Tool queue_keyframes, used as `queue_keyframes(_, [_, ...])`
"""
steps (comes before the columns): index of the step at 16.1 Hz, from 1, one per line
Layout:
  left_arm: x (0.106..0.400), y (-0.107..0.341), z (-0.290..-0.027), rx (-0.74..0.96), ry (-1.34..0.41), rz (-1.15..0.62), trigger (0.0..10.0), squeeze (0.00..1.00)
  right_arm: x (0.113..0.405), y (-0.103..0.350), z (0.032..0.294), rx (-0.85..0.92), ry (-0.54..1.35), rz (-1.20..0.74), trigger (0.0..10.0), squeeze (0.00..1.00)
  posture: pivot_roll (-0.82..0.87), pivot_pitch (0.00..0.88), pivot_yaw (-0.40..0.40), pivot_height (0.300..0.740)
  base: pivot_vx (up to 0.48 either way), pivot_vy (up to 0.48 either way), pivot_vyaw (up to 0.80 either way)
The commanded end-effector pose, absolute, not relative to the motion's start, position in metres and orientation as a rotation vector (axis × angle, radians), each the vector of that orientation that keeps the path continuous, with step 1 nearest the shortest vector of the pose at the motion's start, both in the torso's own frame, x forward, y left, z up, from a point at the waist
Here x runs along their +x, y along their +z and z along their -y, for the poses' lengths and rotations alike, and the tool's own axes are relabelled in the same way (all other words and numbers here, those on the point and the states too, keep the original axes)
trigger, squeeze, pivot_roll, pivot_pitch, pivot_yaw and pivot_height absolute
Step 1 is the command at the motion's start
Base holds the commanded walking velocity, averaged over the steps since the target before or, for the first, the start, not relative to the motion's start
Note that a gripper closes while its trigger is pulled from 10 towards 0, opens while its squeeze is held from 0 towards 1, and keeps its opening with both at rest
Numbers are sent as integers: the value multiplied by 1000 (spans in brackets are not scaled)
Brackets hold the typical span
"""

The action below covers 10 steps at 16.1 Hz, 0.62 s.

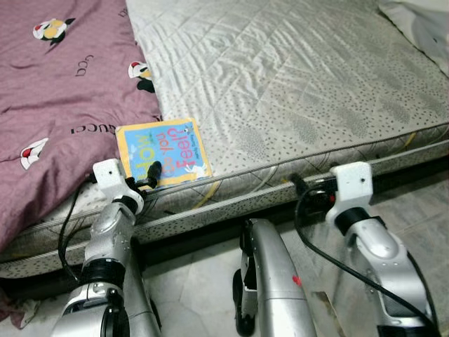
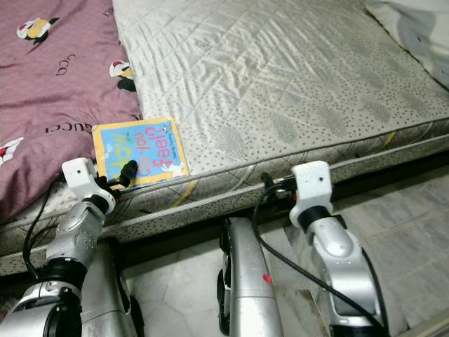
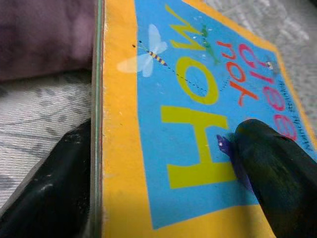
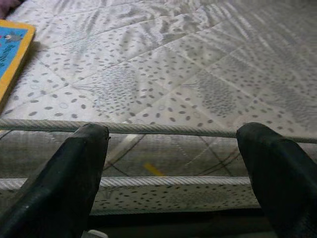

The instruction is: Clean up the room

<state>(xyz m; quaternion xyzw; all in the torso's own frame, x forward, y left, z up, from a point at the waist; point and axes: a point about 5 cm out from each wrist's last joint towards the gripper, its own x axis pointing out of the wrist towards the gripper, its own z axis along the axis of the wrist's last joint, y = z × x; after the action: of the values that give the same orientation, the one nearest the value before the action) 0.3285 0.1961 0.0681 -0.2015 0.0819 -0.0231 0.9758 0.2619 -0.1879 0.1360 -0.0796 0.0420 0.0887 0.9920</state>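
The left gripper [image 1: 151, 175] has its jaws straddling the left edge of the picture book [image 1: 163, 152], 1 finger [image 3: 277, 168] on the cover and 1 beneath, not yet gripping it. The book lies flat at the mattress [image 1: 295, 91] edge beside the purple blanket [image 1: 56, 98]; it looks stiff, light and glossy, so pinch deep. The right gripper [image 4: 173, 163] hovers, jaws wide, by the mattress side

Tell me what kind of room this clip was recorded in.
Most likely a bedroom: a bare quilted mattress lies low over a tiled floor, with a mauve printed blanket spread on one side. A children's board book lies near the mattress edge, where the left gripper has its fingers around it.
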Motion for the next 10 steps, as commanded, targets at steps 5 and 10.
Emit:
queue_keyframes(5, [319, 49, -190, -457, -115, -242, 0, 0, 264, 141, 191, -177, 152, -71, 10000, 0, -174, 163, -77, 472, 0, 0, 0])
queue_keyframes(10, [316, 49, -195, -450, -150, -236, 0, 0, 268, 147, 166, -63, 309, -12, 10000, 0, -135, 144, -67, 472, 0, 0, 0])
